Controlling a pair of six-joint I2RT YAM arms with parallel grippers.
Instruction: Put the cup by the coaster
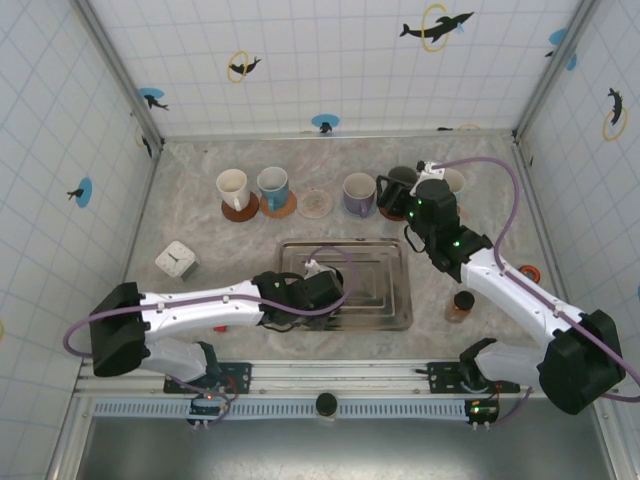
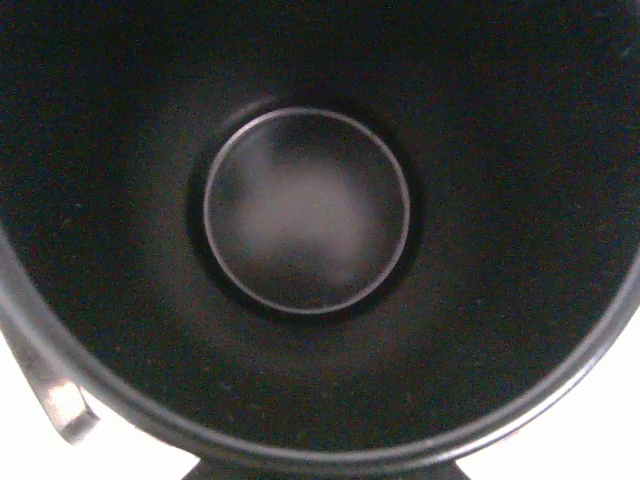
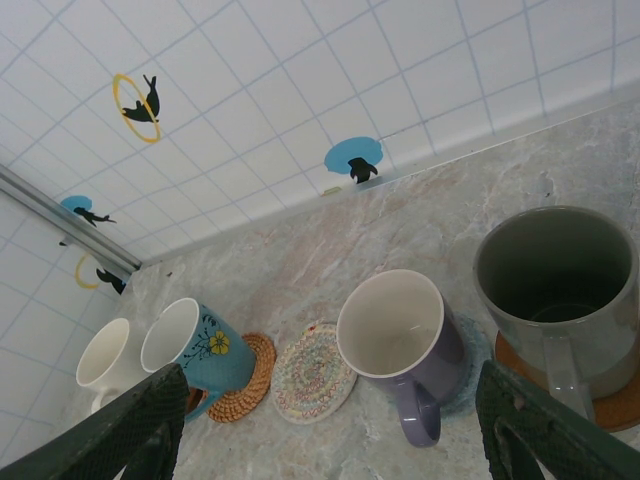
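Black cup (image 2: 307, 210) right under my left tool (image 1: 322, 287); clamped or not, cannot tell. Right tool (image 3: 335, 440) spread, empty. Likely rigid, slick, breakable: pinch rim wall.

The left arm (image 1: 200, 305) and the right arm (image 1: 510, 290) were built alike: smooth white shells along the long links, with bulky black housings at the shoulders, elbows and wrists. A pale purple cable (image 1: 75, 335) looped out beside the left arm's shoulder, and a second purple cable (image 1: 512, 190) bowed wide over the right arm. Small green lights (image 1: 455, 240) glowed on the right arm's black wrist housing, and more shone low on the black bases (image 1: 480, 375). A small red mark (image 1: 222, 327) sat under the left arm's white link. The right gripper (image 3: 330, 372) had broad fingers (image 3: 140, 430) of dark greenish black with a rough, grainy surface.
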